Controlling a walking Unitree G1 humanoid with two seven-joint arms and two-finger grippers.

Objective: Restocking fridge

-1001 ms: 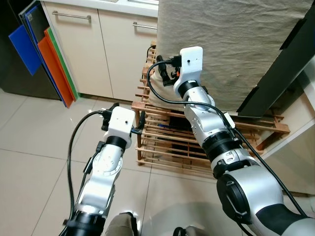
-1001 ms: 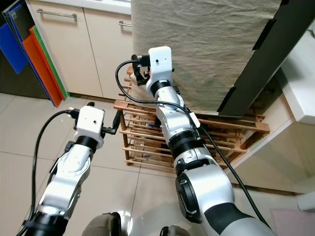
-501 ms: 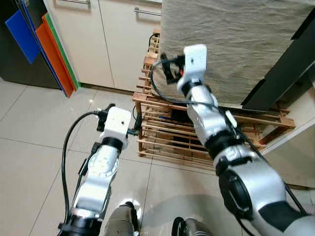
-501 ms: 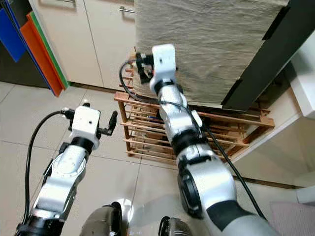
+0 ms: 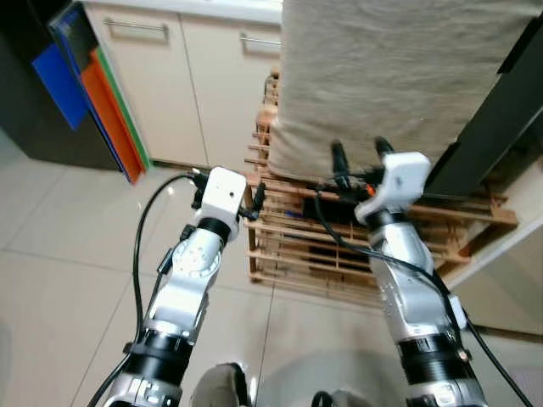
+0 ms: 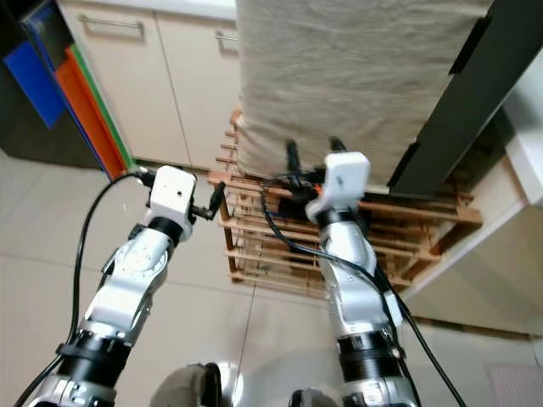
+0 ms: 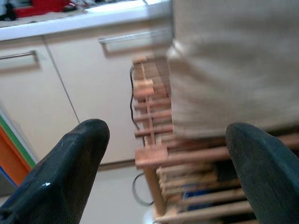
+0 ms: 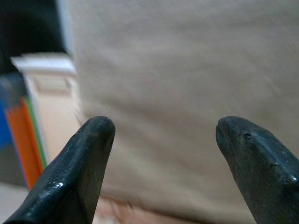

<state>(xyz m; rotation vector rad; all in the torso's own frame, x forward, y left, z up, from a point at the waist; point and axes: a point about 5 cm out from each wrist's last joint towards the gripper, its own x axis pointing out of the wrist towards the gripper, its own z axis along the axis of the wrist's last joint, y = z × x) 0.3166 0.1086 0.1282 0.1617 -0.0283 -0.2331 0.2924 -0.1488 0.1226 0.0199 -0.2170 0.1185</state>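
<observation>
No food or bottles can be made out. My left gripper (image 5: 229, 185) hangs open and empty beside the left end of a low wooden slatted rack (image 5: 339, 246); in the left wrist view its fingers (image 7: 79, 154) stand wide apart, framing the rack's corner post. My right gripper (image 5: 358, 154) is open too, fingers pointing up at a beige cloth (image 5: 399, 76) that drapes a tall block resting on the rack. The right wrist view has the right gripper (image 8: 163, 123) close to that cloth, holding nothing.
Cream cabinets (image 5: 170, 85) with bar handles stand behind the rack. Blue, orange and green boards (image 5: 93, 110) lean against a dark appliance (image 5: 25, 110) at the left. A black panel (image 5: 501, 110) slants at the right. Pale floor tiles (image 5: 68, 271) lie in front.
My right arm has dropped from beside the rack's top left corner to low in front of the cloth, fingers turned upward. The left gripper sits nearer the rack. The camera view has shifted.
</observation>
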